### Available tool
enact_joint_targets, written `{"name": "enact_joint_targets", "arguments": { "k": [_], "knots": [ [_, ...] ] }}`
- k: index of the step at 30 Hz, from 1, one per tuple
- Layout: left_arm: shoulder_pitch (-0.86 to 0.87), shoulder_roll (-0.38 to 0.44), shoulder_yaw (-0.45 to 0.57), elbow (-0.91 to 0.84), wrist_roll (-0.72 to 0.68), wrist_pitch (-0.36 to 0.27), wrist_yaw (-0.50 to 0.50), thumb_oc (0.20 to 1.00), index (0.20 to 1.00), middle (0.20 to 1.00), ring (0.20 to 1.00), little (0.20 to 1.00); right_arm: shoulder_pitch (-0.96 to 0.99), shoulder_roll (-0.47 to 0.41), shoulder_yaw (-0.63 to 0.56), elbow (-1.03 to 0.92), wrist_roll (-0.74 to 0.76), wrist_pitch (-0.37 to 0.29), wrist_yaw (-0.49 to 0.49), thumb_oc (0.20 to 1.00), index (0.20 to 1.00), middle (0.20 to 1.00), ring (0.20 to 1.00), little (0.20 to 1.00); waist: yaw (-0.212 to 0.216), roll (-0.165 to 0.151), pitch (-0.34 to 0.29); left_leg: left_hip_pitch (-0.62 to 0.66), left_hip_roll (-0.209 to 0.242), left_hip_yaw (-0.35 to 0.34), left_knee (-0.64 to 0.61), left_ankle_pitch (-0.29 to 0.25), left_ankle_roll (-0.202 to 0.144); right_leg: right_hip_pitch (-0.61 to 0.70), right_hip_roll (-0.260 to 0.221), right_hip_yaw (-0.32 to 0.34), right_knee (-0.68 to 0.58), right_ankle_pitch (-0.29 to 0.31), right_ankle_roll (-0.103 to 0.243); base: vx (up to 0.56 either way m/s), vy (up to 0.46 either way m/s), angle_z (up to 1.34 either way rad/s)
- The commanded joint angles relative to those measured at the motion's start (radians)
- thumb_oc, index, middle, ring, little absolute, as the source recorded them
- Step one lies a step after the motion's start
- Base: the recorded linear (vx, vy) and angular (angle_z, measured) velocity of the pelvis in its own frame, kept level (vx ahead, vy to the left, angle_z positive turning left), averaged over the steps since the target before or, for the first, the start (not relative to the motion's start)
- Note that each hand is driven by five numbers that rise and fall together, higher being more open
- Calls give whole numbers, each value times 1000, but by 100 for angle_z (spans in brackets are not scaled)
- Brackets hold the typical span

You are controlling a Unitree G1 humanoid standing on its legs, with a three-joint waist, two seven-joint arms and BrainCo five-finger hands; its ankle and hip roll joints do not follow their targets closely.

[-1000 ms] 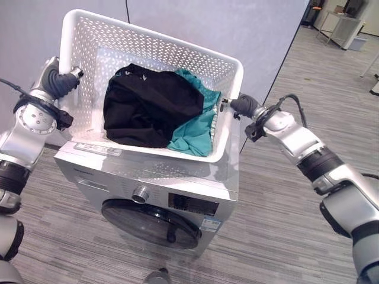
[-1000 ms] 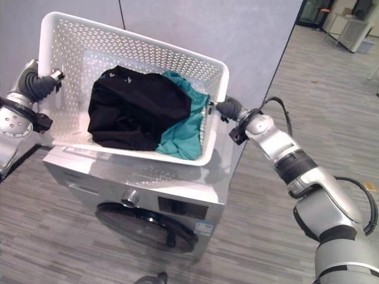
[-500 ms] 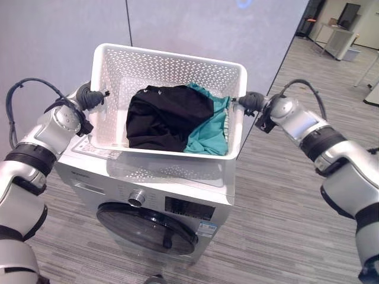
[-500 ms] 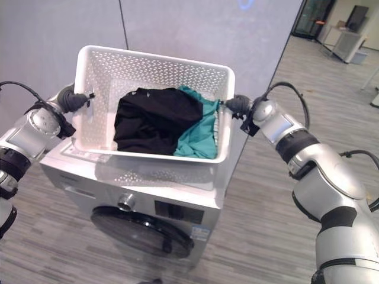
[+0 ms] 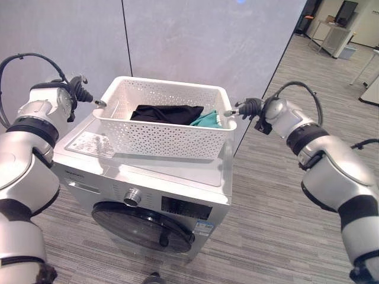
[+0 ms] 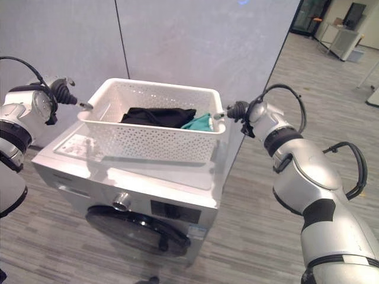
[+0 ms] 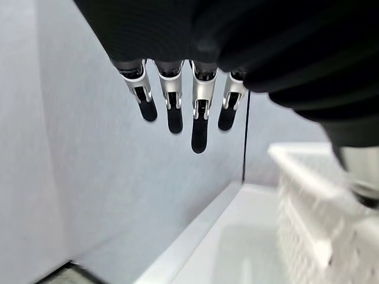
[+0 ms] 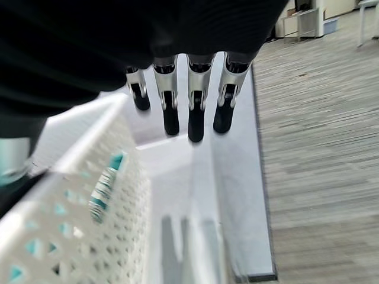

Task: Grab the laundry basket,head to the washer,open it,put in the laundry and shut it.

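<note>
1. The left robot hand is hovering just beside the left end of the laundry basket; in its wrist view its fingers are hanging straight and spread apart, gripping nothing, with the basket's rim off to one side.
2. The right robot hand is sitting at the basket's right end, close to the rim; its fingers are likewise pointing out straight and apart, closing on nothing, with the perforated basket wall just beside them.
3. The white laundry basket is resting level on top of the washer, toward the back of the lid, between the two hands.
4. Inside the basket, a black garment is lying across the middle and left, and a teal garment is bunching against the right wall, touching the black one.
5. The washer's round dark door is sitting shut on the front panel, below a silver knob.
6. A grey wall is standing right behind the washer.
</note>
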Motion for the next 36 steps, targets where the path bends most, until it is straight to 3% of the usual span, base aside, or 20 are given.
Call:
{"name": "enact_joint_targets", "arguments": {
  "k": [1,4,5,7,9,12,13,14,15,16,17,19,20,24,27,31,32,33,34,36],
  "knots": [
    [-185,72,-67,64,73,-23,-28,1000,1000,1000,1000,1000,-176,-94,38,85,-14,-28,-4,1000,1000,1000,1000,1000,34,22,-4,80,59,12,-12,-107,17,57,-104,-50,-96,59,112,49,15,-13],
    [-214,66,-38,100,35,-22,18,1000,1000,1000,1000,1000,-188,-114,9,86,46,-34,-27,1000,1000,1000,1000,1000,37,21,-8,85,59,10,-12,-106,15,64,-106,-54,-96,58,113,42,-10,-9],
    [-230,75,42,119,-54,-32,100,1000,1000,1000,1000,1000,-212,-147,-40,78,161,-51,-72,1000,1000,1000,1000,1000,39,17,-14,86,58,6,-13,-105,12,69,-108,-61,-99,56,112,0,0,0],
    [-221,79,84,118,-89,-32,129,1000,1000,1000,1000,1000,-216,-160,-58,68,204,-54,-86,1000,1000,1000,1000,1000,40,17,-15,88,57,2,-14,-105,11,74,-108,-65,-101,56,111,37,-25,0],
    [-169,131,280,40,-259,-51,241,1000,1000,1000,1000,1000,-205,-246,-180,9,388,-87,-144,1000,1000,1000,1000,1000,41,8,-18,88,57,-6,-18,-106,8,83,-108,-77,-110,54,109,42,-35,4],
    [2,222,535,-134,-333,-75,358,1000,1000,1000,1000,1000,-111,-356,-324,-76,434,-139,-208,1000,1000,1000,1000,1000,35,2,-16,92,56,-11,-21,-112,7,91,-108,-80,-120,49,106,25,-17,5],
    [33,225,562,-150,-328,-70,362,1000,1000,1000,1000,1000,-105,-356,-320,-84,432,-137,-211,1000,1000,1000,1000,1000,33,9,-21,94,56,-11,-22,-112,7,92,-109,-81,-120,49,106,-13,-2,4],
    [124,265,677,-221,-344,-83,406,1000,1000,1000,1000,1000,-45,-404,-404,-149,435,-154,-243,1000,1000,1000,1000,1000,31,0,-16,88,53,-12,-23,-107,8,88,-111,-78,-125,54,103,-8,-1,7],
    [414,329,954,-374,-319,-86,463,1000,1000,1000,1000,1000,121,-485,-546,-313,379,-177,-283,1000,1000,1000,1000,1000,24,0,-22,89,51,-11,-30,-108,9,87,-111,-73,-134,56,100,1,1,8],
    [561,350,1089,-426,-296,-82,492,1000,1000,1000,1000,1000,227,-521,-629,-398,332,-189,-308,1000,1000,1000,1000,1000,20,2,-24,91,52,-9,-34,-111,11,87,-111,-68,-138,55,99,40,-3,3],
    [629,349,1147,-454,-289,-76,492,1000,1000,1000,1000,1000,238,-516,-627,-415,327,-184,-311,1000,1000,1000,1000,1000,13,11,-31,98,54,-7,-36,-115,10,91,-108,-67,-138,51,99,38,-3,-7],
    [932,330,1402,-519,-235,-66,524,1000,1000,1000,1000,1000,478,-542,-815,-571,245,-198,-342,1000,1000,1000,1000,1000,7,19,-27,99,53,-4,-39,-117,13,87,-110,-57,-145,54,96,2,0,-19],
    [1207,264,1624,-560,-213,-63,547,1000,1000,1000,1000,1000,714,-514,-987,-670,195,-205,-357,1000,1000,1000,1000,1000,-6,33,-23,103,53,-2,-39,-123,16,85,-111,-44,-151,55,92,0,4,-13],
    [1414,171,1782,-588,-212,-59,565,1000,1000,1000,1000,1000,919,-452,-1109,-748,144,-194,-359,1000,1000,1000,1000,1000,-24,38,-23,110,55,0,-42,-131,17,91,-110,-40,-159,52,90,0,-9,-17],
    [1647,-18,2000,-564,-233,-50,635,1000,1000,1000,1000,1000,1300,-293,-1321,-883,27,-173,-359,1000,1000,1000,1000,1000,-46,50,-10,106,56,4,-43,-132,19,85,-109,-25,-175,56,84,-31,-29,-1],
    [1712,-125,2000,-485,-246,-42,630,1000,1000,1000,1000,1000,1430,-159,-1327,-887,20,-167,-336,1000,1000,1000,1000,1000,-51,52,-1,98,56,1,-44,-129,16,85,-108,-25,-192,62,83,-43,-31,0],
    [1722,-223,1927,-418,-265,-48,597,1000,1000,1000,1000,1000,1494,-73,-1297,-857,45,-165,-317,1000,1000,1000,1000,1000,-54,52,15,92,56,-3,-36,-131,14,87,-108,-23,-197,64,79,-23,-35,2],
    [1721,-223,1925,-415,-265,-49,597,1000,1000,1000,1000,1000,1495,-73,-1298,-857,45,-165,-317,1000,1000,1000,1000,1000,-53,52,11,93,57,-4,-39,-136,14,89,-107,-23,-200,59,80,-87,-61,1],
    [1693,-315,1825,-301,-323,-57,543,1000,1000,1000,1000,1000,1521,-12,-1232,-799,48,-157,-298,1000,1000,1000,1000,1000,-58,50,23,83,55,-6,-35,-131,12,85,-106,-22,-204,63,76,-56,-42,2],
    [1665,-343,1767,-227,-346,-68,520,1000,1000,1000,1000,1000,1520,6,-1200,-764,49,-158,-292,1000,1000,1000,1000,1000,-59,51,26,78,55,-8,-31,-129,11,83,-106,-24,-204,63,74,-72,-38,1]
  ]
}}
